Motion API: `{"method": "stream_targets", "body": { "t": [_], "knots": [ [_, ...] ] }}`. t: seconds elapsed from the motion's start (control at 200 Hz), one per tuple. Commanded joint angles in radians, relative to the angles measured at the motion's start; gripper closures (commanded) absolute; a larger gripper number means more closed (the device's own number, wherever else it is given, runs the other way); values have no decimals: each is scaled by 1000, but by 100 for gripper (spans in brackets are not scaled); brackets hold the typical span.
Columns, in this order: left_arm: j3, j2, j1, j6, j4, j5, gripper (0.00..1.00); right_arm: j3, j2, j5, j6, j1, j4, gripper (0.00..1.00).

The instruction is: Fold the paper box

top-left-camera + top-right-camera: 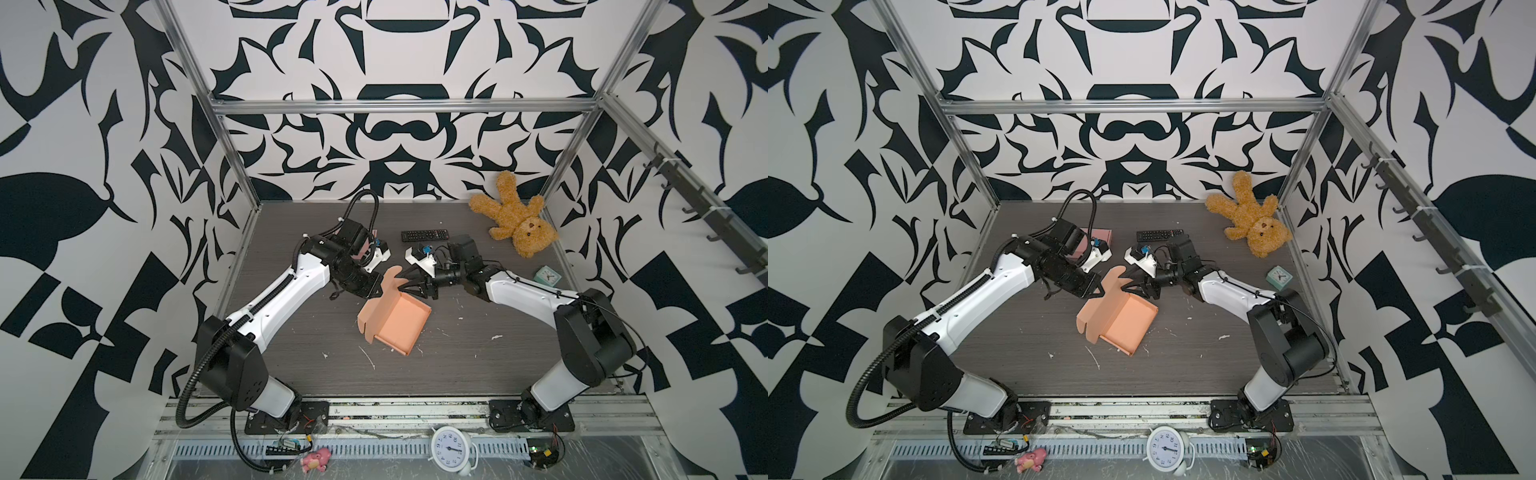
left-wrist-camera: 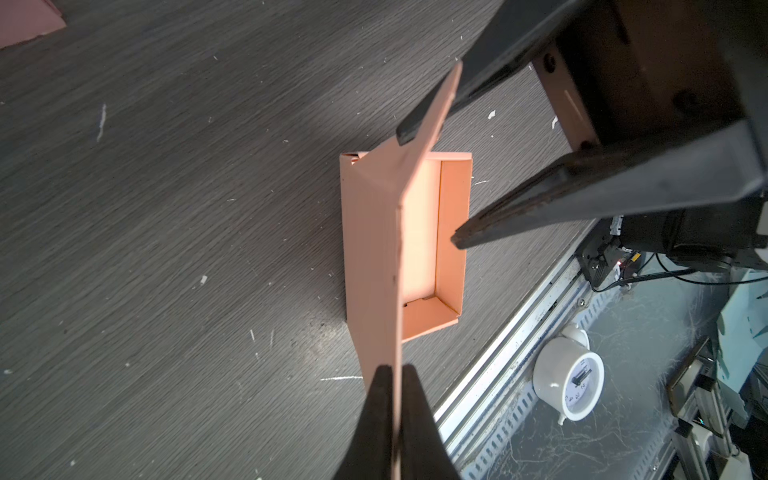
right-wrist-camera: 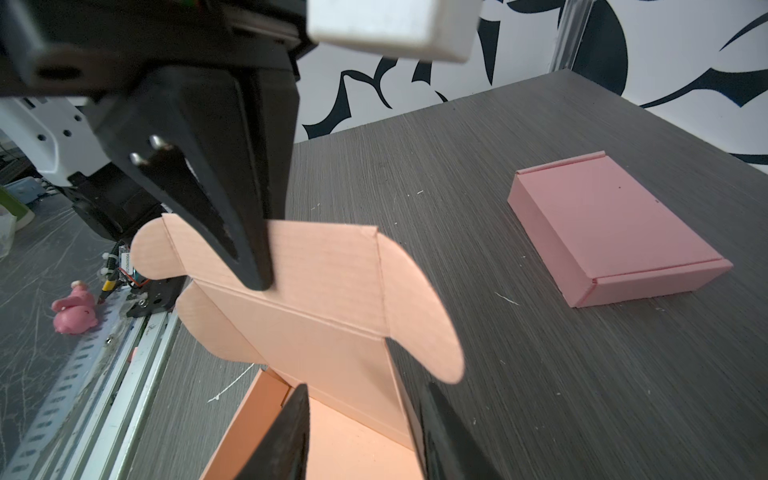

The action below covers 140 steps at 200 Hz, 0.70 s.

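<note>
orange paper box [image 1: 397,320] — tray formed, lid [image 1: 388,284] upright

Both top views look steeply down from above my arm bases over the whole grey wood-grain counter [image 1: 457,365]. My wrist cameras ride close behind my left gripper [image 2: 397,370] and right gripper [image 3: 365,388], facing each other across the half-folded orange paper box [image 2: 419,232].

Bright, even overhead light leaves only soft shadows on the surface [image 1: 457,365] beside the paper box [image 1: 395,320]. Both top views bow toward their edges. In the wrist views the left pincer [image 2: 397,370] and right pincer [image 3: 365,388] blur darkly, and the box's inside is nearly washed out.
</note>
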Motion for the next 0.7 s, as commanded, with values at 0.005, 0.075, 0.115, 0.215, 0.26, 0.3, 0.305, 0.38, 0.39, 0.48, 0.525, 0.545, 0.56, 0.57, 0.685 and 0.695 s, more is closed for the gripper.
{"method": "stream_targets", "body": {
  "t": [0.005, 0.075, 0.115, 0.215, 0.26, 0.3, 0.305, 0.38, 0.39, 0.48, 0.525, 0.545, 0.56, 0.57, 0.685, 0.695],
  "knots": [
    [29, 12, -3, 20, -35, -6, 91, 41, -11, -27, -12, 9, -16, 61],
    [28, 14, -3, 21, -34, -8, 91, 44, -9, -16, -20, 9, -29, 66],
    [27, 15, -3, 22, -34, -10, 91, 47, -7, -9, -25, 11, -37, 68],
    [28, 18, -3, 23, -34, -11, 91, 62, 2, 26, -45, 17, -72, 75],
    [27, 17, -3, 24, -35, -10, 91, 72, 7, 36, -57, 18, -100, 77],
    [27, 16, -3, 24, -34, -8, 91, 79, 11, 41, -62, 18, -113, 78],
    [27, 17, -3, 24, -34, -8, 91, 80, 11, 42, -62, 18, -113, 78],
    [25, 14, -3, 25, -34, -10, 91, 80, 11, 48, -64, 20, -112, 78],
    [25, 14, -4, 25, -35, -10, 91, 80, 11, 49, -64, 21, -113, 78],
    [24, 14, -3, 27, -34, -10, 91, 83, 14, 82, -64, 21, -118, 78],
    [24, 16, -3, 27, -34, -11, 91, 88, 15, 94, -73, 20, -134, 77],
    [24, 16, -3, 26, -34, -8, 91, 88, 16, 97, -75, 21, -137, 77],
    [24, 17, -3, 26, -34, -8, 91, 90, 15, 99, -75, 21, -138, 77],
    [23, 17, -3, 27, -34, -8, 91, 89, 16, 100, -75, 20, -137, 76],
    [24, 17, -3, 28, -34, -8, 91, 88, 16, 108, -76, 21, -135, 75],
    [24, 17, -4, 28, -34, -8, 91, 88, 16, 109, -75, 21, -135, 75]
  ]
}}
